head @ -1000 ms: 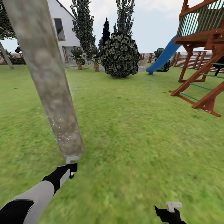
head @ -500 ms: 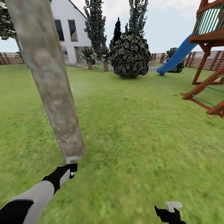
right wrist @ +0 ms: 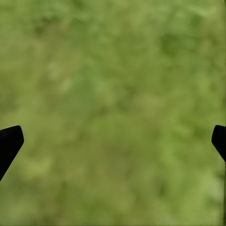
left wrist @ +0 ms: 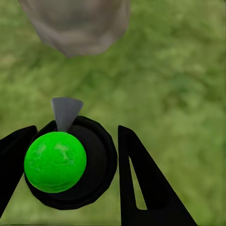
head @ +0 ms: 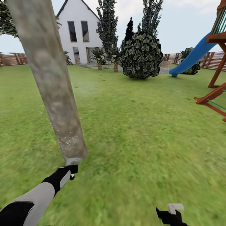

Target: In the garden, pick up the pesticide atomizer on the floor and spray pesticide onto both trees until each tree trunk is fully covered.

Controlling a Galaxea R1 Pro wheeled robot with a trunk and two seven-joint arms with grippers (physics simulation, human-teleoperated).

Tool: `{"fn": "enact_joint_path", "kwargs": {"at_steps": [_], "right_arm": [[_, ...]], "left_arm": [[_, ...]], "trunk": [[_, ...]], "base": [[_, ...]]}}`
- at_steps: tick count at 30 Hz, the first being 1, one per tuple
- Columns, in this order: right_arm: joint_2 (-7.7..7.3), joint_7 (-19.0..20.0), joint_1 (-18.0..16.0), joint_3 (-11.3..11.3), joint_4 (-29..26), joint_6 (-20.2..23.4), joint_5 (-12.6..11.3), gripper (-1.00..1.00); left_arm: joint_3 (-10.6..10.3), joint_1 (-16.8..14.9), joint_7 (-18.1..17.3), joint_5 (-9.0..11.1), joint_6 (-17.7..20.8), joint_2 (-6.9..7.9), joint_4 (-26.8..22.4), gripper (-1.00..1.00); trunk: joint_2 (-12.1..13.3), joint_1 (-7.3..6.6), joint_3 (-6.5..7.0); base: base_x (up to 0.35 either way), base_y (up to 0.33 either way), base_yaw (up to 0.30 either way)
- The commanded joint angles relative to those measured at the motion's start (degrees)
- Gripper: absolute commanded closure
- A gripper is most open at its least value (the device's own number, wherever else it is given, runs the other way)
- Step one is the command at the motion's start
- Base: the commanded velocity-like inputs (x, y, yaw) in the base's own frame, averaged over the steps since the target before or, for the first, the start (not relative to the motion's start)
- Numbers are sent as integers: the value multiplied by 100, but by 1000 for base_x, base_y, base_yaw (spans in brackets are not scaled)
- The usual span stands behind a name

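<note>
A thick mottled grey-brown tree trunk (head: 50, 81) rises close in front of me at the left, with white specks (head: 67, 139) on its lower part. My left gripper (head: 69, 172) is shut on the pesticide atomizer (head: 73, 161), whose pale nozzle head sits just at the trunk's foot. In the left wrist view the atomizer (left wrist: 70, 162) has a black round body with a bright green ball, and its grey nozzle points at the trunk (left wrist: 77, 23). Low at the right, my right gripper (head: 171, 213) is open over grass (right wrist: 113, 113).
Wide green lawn (head: 147, 125) stretches ahead and to the right. Far back stand a white house (head: 81, 31), a round dark bush (head: 141, 55), small palms (head: 99, 58) and a brown fence (head: 15, 58). A blue slide (head: 191, 58) and a wooden play frame (head: 216, 91) are at the right.
The background has slid to the right in the head view, so the camera has turned. The trunk, both arms and the atomizer keep their places in the picture.
</note>
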Motion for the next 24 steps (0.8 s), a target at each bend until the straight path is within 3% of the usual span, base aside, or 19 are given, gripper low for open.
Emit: {"fn": "enact_joint_path", "kwargs": {"at_steps": [1,24], "right_arm": [[2,0,0,0,-1,-1,0,-100],[3,0,0,0,0,2,0,-100]], "left_arm": [[-1,0,1,-2,0,0,0,100],[-1,0,-1,-1,0,-8,3,100]], "trunk": [[0,0,0],[0,0,0]], "base": [[85,-265,277],[91,-265,268]]}}
